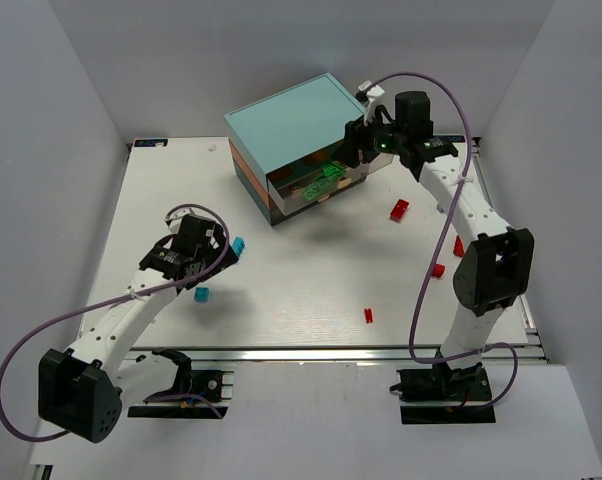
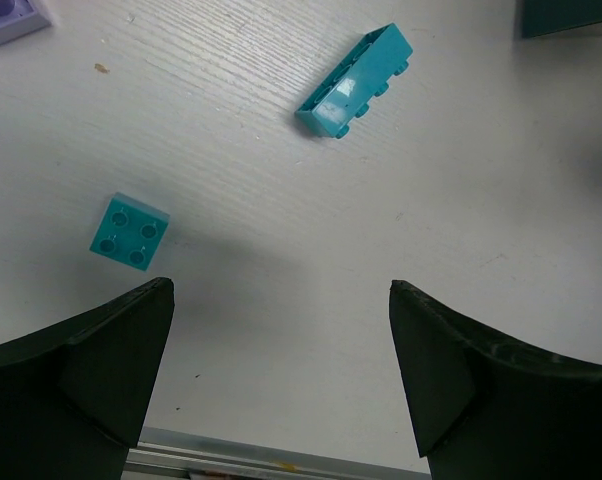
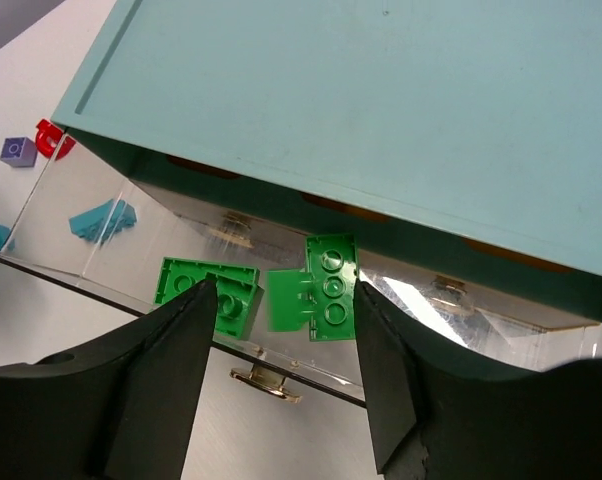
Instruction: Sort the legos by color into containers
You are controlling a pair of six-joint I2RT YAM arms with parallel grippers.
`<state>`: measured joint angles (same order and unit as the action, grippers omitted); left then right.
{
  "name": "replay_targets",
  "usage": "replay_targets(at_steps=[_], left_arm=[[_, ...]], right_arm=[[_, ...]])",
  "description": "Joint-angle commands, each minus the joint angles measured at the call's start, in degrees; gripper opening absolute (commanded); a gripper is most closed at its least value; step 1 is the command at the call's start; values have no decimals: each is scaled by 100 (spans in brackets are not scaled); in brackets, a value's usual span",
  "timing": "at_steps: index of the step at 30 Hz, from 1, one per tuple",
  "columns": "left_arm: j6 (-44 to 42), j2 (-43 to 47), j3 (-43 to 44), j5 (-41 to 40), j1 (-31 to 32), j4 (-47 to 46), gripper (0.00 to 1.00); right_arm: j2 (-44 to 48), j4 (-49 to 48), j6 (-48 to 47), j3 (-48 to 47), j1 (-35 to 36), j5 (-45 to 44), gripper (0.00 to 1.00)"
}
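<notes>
Left claw (image 2: 279, 300), right claw (image 3: 286, 300) both gaping; small cyan square plastic brick (image 2: 129, 231) looking light, slick, wanting pinch across flat sides.

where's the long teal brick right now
The long teal brick lies on the table in the left wrist view, ahead of the left end effector, up-right of the square teal brick.

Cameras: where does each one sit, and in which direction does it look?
Top external: above and behind, looking down on table, chest, left arm, right arm.
Left wrist: looks down at long cyan lego, square cyan lego; open left claw shows.
Right wrist: looks down into the drawer of green legos; open right claw shows.
Shared: top and right wrist both show the green legos.
</notes>
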<state>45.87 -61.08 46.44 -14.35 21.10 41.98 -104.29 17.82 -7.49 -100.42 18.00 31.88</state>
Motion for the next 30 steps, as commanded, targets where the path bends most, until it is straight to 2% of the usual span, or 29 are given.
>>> replay_targets(at_steps=[1,5,6,8,9,14,17,19,20,21,24,30], left_arm=[[45,-35,-29,2,-27,-75,98],[-16,-141,6,2,-27,-128,98],[-34,-159,23,-33,-27,-137,98],[-43,-176,50,-77,-27,-146,98],[-43,-194,50,-86,-27,-172,98],[-16,-246,-108,37,-27,-453,95],[-16,-291,-135,116,-80,-559,94],[-60,-291,-100,90,-80,-603,94],[-78,-291,-82,81,-80,-620,95],[-113,-291,-38,64,-80,-638,95],[-245,-387,84,-59,-80,-647,97],[-368,-695,410,-331,-80,-471,97]], right_arm=[[303,-218,203,-303,-68,187,63],[549,-183,362,-303,-191,389,59],[594,-157,397,-285,-244,450,50],[795,-139,677,-146,-428,390,26],[866,-139,887,-66,-472,154,0],[1550,-471,1740,899,-1403,55,0],[1999,-640,1594,1673,-1947,196,0],[2175,-387,1017,2034,-1976,275,0],[2185,-385,1012,2122,-1941,275,0],[2185,-72,499,2245,-1932,249,0],[2018,185,179,2404,-1853,267,0],[1571,-243,466,2247,-1388,170,0]])
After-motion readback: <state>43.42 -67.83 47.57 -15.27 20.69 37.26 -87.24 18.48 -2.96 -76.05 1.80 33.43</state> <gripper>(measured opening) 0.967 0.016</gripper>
